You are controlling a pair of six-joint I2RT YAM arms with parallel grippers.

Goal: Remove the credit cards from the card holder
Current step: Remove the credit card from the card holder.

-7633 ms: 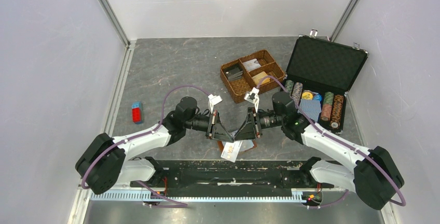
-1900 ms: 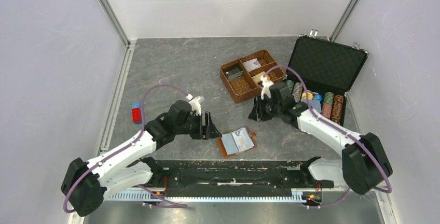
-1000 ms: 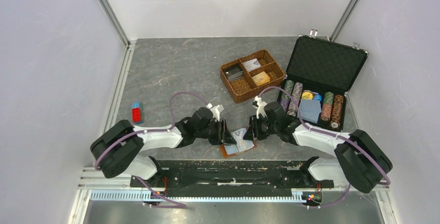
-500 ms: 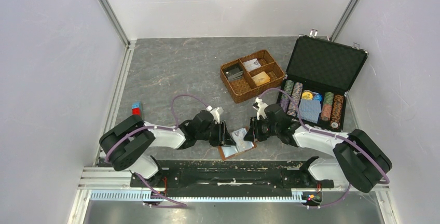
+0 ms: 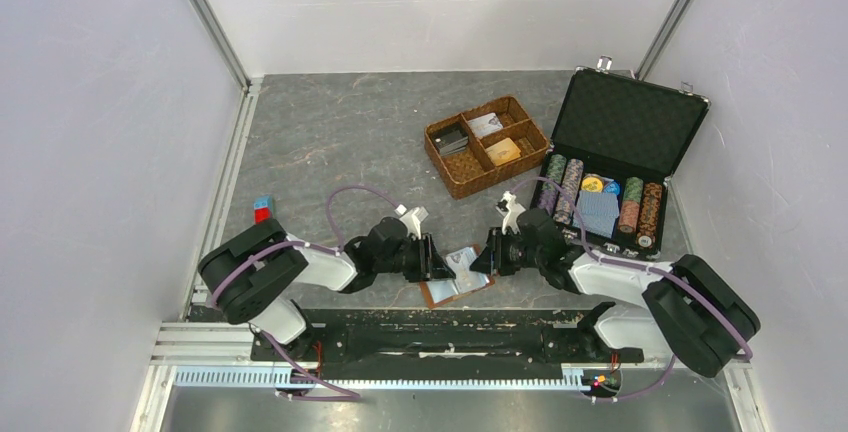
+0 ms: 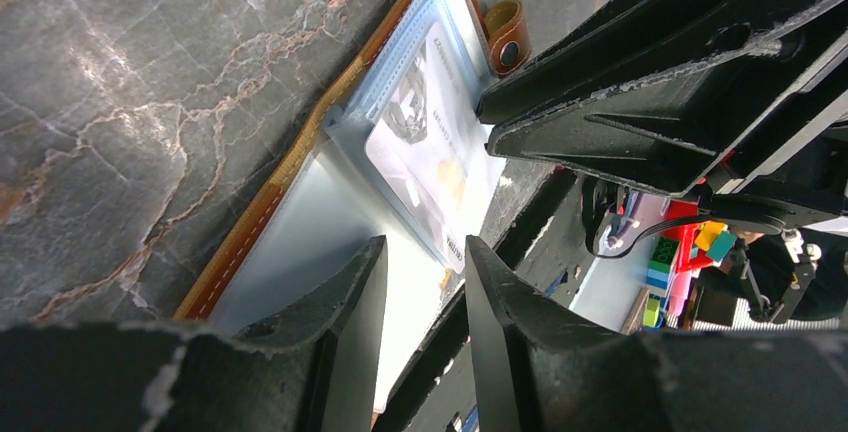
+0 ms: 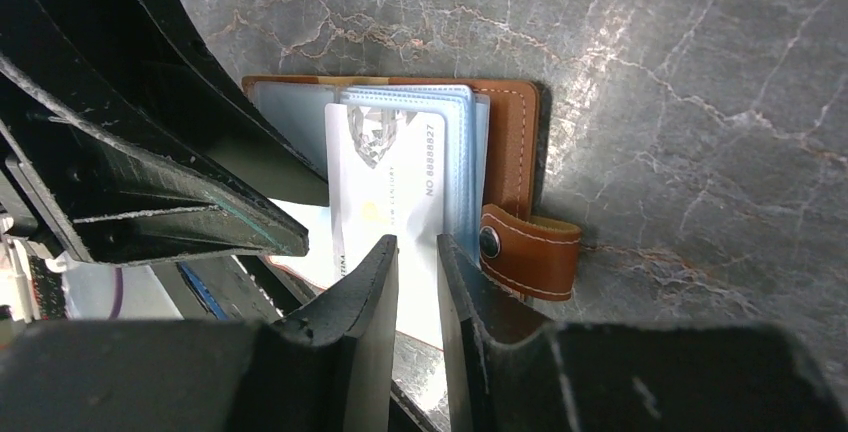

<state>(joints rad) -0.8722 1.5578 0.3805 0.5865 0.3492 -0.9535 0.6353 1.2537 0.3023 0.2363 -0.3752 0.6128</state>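
Top view: the holder (image 5: 462,285) lies open at lower centre, between the left gripper (image 5: 438,257) and the right gripper (image 5: 484,255). Jaw spacing is unreadable there. The wrist views resolve it: both jaw pairs stand slightly spread over the sleeves (image 6: 330,207). Both wrist views show the snap tab (image 7: 530,247) beside a white card (image 7: 385,177) protruding from the sleeves.

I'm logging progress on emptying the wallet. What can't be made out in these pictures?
- Top view: small parts of the card holder, covered by the left claw and right claw.
- Right wrist view: whether the right claw grips the white card; its lower edge runs behind the fingers.
- Both wrist views: how many cards the stacked sleeves hold; they overlap.
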